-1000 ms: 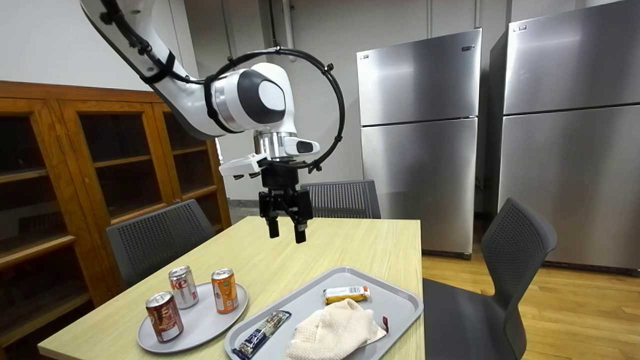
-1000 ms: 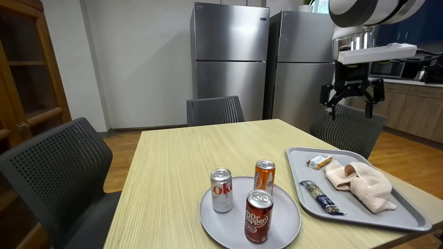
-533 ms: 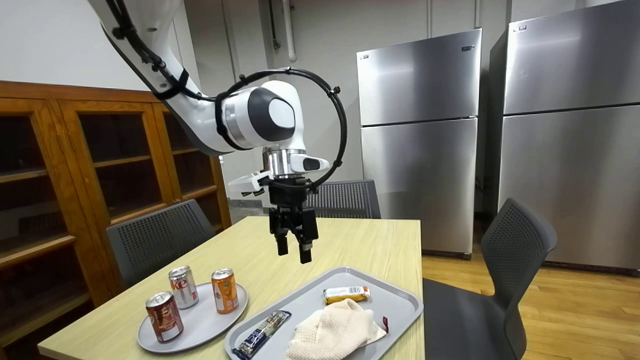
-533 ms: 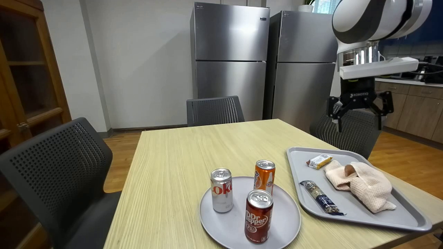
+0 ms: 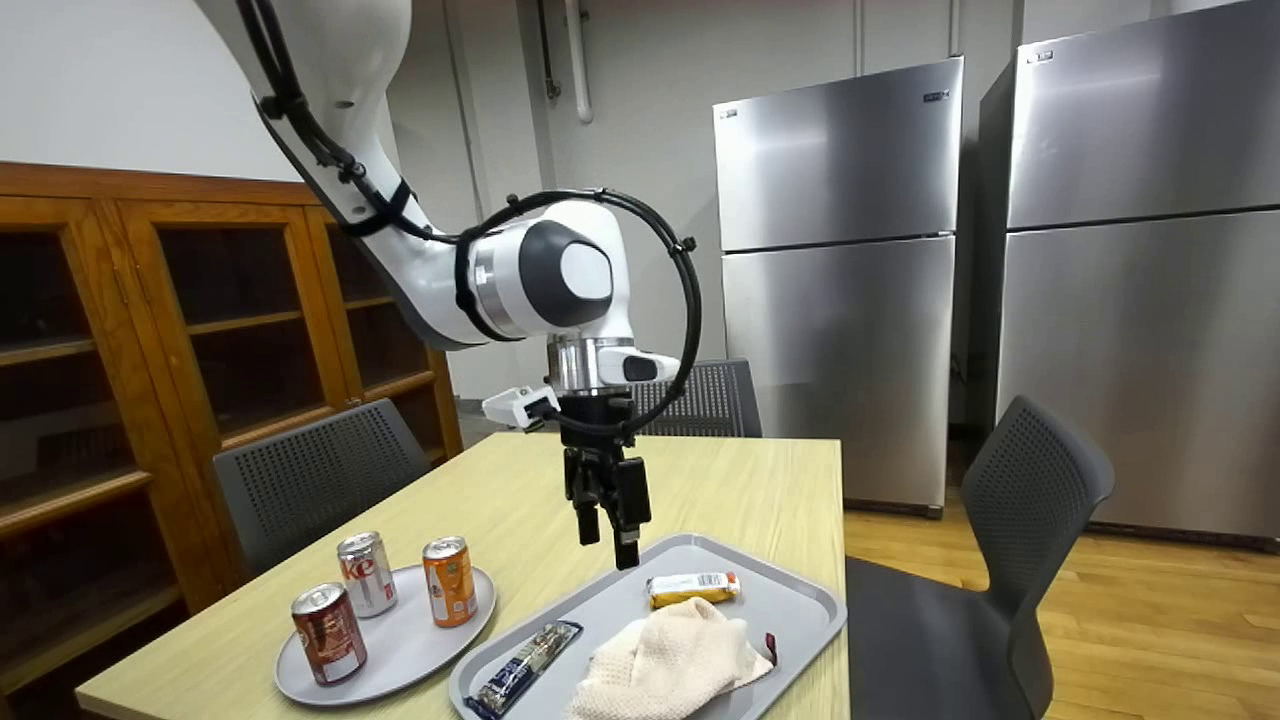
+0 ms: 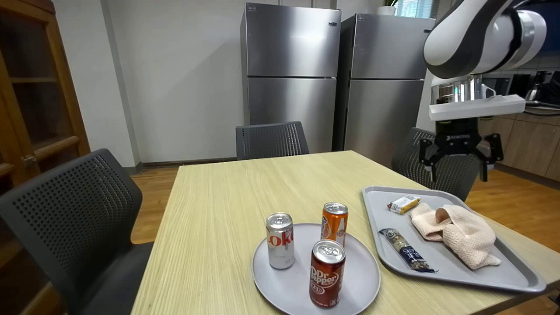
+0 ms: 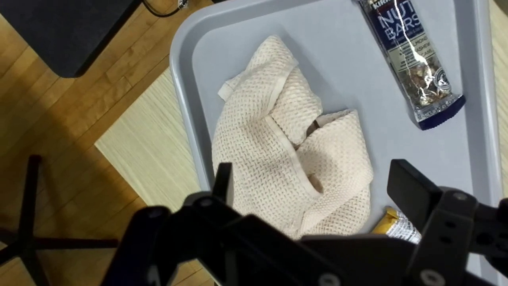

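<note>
While the pincer (image 6: 458, 174) hangs spread and empty above, the cloth (image 7: 254, 159) lies crumpled on the tray (image 7: 341, 51), whose rim presumably keeps it and the nut bar (image 7: 411, 61) from sliding off.

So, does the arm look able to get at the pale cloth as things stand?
Probably yes: the fingers stand open, higher than the pale cloth, and nothing visible lies in the way.
</note>
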